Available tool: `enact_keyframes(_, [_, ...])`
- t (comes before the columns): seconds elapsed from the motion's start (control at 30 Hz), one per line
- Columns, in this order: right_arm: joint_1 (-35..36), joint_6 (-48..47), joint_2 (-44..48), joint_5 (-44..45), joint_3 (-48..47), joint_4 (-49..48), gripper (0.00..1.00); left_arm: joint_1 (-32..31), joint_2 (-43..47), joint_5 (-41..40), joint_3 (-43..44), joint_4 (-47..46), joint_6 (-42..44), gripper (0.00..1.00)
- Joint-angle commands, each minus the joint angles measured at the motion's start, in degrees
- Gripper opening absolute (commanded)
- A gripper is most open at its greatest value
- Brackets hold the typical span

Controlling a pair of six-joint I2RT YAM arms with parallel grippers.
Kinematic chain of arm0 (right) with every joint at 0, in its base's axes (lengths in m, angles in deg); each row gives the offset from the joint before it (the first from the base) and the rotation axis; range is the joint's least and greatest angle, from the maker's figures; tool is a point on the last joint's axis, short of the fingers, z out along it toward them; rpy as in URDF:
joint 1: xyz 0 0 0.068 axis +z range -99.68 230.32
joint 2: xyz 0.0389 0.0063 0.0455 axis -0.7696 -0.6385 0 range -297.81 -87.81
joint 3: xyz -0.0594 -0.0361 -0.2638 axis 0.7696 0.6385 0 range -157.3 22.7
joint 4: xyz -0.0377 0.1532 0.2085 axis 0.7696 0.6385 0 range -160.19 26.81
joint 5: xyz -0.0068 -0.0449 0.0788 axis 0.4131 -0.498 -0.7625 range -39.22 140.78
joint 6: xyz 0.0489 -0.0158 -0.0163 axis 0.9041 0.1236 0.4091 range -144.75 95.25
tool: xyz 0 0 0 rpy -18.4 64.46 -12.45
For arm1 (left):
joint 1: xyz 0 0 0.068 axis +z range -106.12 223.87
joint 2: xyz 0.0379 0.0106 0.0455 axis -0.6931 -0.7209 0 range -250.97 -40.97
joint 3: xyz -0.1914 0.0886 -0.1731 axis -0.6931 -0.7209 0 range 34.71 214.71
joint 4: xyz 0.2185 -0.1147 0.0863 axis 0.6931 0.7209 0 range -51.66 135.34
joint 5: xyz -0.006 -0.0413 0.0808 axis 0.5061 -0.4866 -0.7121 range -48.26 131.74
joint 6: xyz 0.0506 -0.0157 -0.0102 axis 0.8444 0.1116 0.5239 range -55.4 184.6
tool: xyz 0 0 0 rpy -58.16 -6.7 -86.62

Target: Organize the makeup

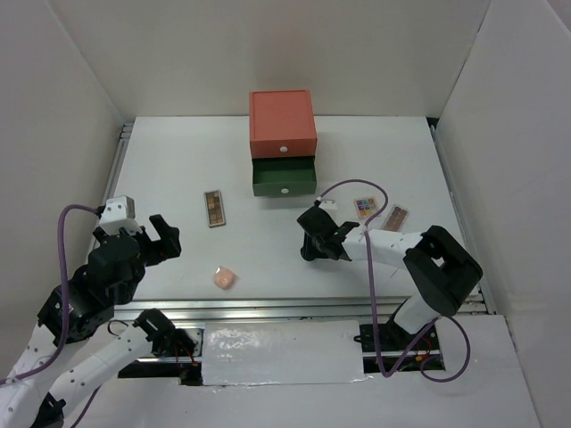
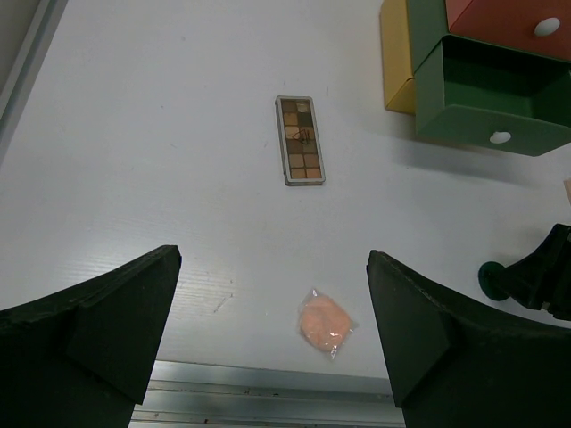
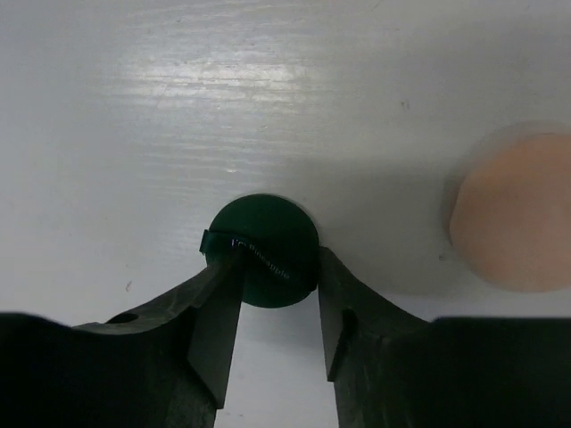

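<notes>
My right gripper (image 3: 277, 263) is closing on the dark green round compact (image 3: 263, 245), one finger on each side of its rim, low over the white table. It sits mid-table in the top view (image 1: 314, 244). A peach round puff (image 3: 516, 214) lies just right of it. My left gripper (image 2: 272, 263) is open and empty, high up to the left of a wrapped peach puff (image 2: 323, 321) near the front edge (image 1: 225, 278). A brown eyeshadow palette (image 1: 214, 208) lies farther back (image 2: 299, 140). A multicolour palette (image 1: 365, 208) and a pinkish palette (image 1: 395, 217) lie at the right.
The drawer box stands at the back centre: a red drawer (image 1: 282, 122) on top, a green drawer (image 1: 284, 176) pulled open, yellow (image 2: 397, 53) showing behind. White walls enclose the table. A metal rail (image 1: 268, 308) runs along the front edge.
</notes>
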Motion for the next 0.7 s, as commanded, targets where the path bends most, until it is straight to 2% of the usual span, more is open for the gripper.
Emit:
enact_keyframes(0.0, [0.24,0.98,-1.88,-1.46,-1.02,-1.45,0.42,-0.19,0.7,-0.15,0.5,-1.92,0.66,0.99])
enact_keyframes(0.03, [0.42,0.98,-2.41,-1.72,-0.84,-1.54,0.36,-0.19,0.7,-0.06,0.5,-1.92,0.66,0.99])
enact_keyframes(0.07, [0.5,0.98,-2.59,-1.47,-0.4,-1.62,0.11,-0.19,0.7,-0.06,0.5,-1.92,0.75,0.99])
enact_keyframes(0.1, [0.59,1.59,-2.76,-0.94,-0.31,-1.54,0.0,-0.19,0.79,-0.06,0.59,-1.92,0.66,0.99])
enact_keyframes(0.27, [1.21,1.42,-2.86,-1.37,-1.36,-0.92,0.0,-0.19,1.32,-0.06,0.5,-2.01,0.75,0.99])
enact_keyframes(0.37, [1.82,0.54,1.61,-2.78,-3.03,-0.22,0.0,-0.19,1.23,-0.06,0.41,-2.01,0.75,0.99])
enact_keyframes(0.5, [1.65,-2.79,12.15,-4.28,-7.15,-1.62,0.0,-0.19,0.88,0.2,0.5,-2.1,0.84,0.99])
enact_keyframes(0.6, [0.42,-6.48,11.83,-1.56,-15.67,0.48,0.0,-0.19,0.88,0.29,0.5,-2.1,0.84,0.99])
enact_keyframes(0.67, [-0.81,-8.5,7.02,-0.33,-24.62,3.8,0.0,-0.19,1.05,0.11,0.41,-2.1,0.84,1.0])
